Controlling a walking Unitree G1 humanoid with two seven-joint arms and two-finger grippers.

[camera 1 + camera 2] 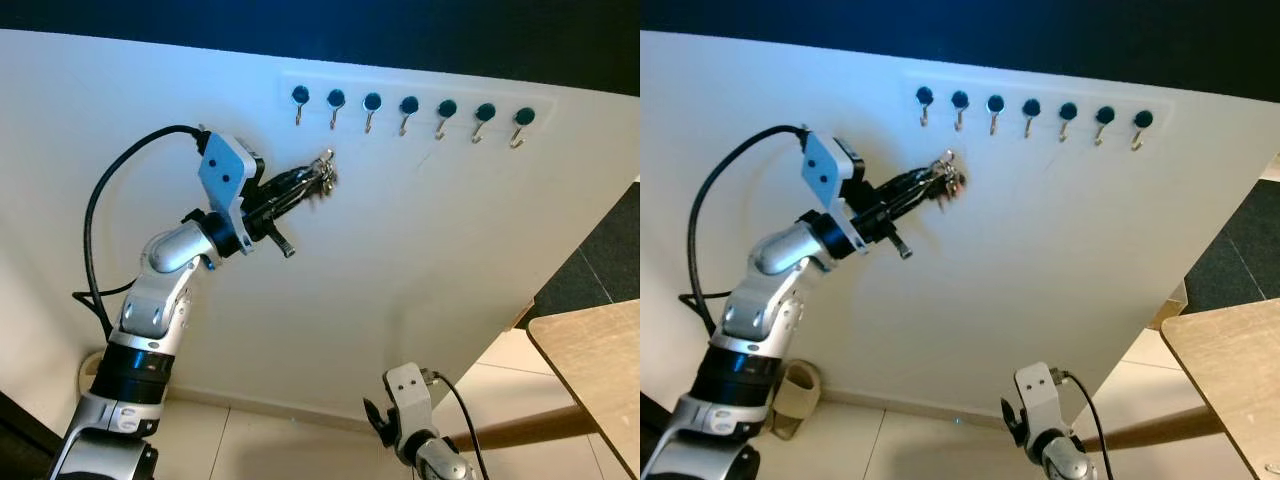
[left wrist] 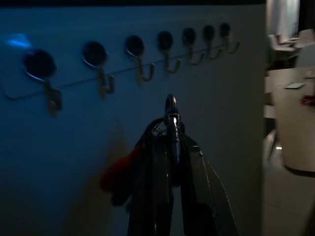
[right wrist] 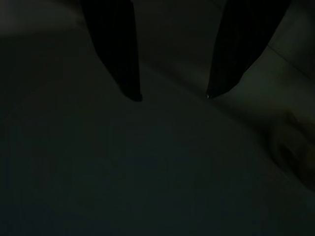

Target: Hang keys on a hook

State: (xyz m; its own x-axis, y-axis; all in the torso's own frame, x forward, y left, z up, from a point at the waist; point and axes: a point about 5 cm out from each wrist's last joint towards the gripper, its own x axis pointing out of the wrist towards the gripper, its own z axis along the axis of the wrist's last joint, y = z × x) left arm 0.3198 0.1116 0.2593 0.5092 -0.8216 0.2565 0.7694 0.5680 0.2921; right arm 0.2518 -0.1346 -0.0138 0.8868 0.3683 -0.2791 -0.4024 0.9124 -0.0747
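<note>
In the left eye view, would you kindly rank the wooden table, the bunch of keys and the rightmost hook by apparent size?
1. Wooden table, cropped by the frame.
2. Bunch of keys, held in the left end effector.
3. Rightmost hook, though it looks nearly alike to the keys.

Seven hooks [image 1: 409, 112] line one rail [image 1: 420, 90] on the white wall [image 1: 420, 260], above and beyond the left claw [image 1: 318, 178]. One bunch of keys [image 1: 326, 172] sits clamped in that claw. Two claws are counted in all: the right claw [image 3: 172, 96] hangs low, fingers apart. One wooden table [image 1: 595, 360] stands to the right.
</note>
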